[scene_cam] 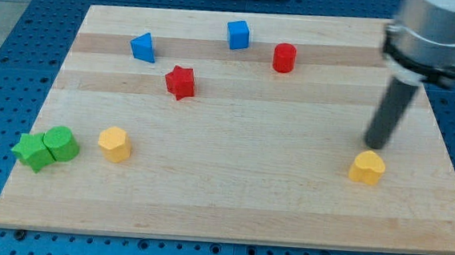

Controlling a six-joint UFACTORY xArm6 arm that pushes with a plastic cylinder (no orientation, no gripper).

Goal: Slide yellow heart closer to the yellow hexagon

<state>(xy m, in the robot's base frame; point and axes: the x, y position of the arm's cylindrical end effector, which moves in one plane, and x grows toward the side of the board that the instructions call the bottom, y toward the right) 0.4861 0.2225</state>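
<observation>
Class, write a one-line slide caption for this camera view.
My tip sits just above the yellow heart block, far right of the yellow hexagon block on the wooden board.

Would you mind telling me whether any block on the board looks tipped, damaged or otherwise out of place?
Nothing stands out. All blocks sit flat on the board, none damaged. My tip is just above the yellow heart, far from the yellow hexagon.

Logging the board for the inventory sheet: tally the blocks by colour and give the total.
Yellow: 2, the yellow heart just below my tip and the yellow hexagon
Green: 2
Blue: 2
Red: 2
Total: 8
</observation>
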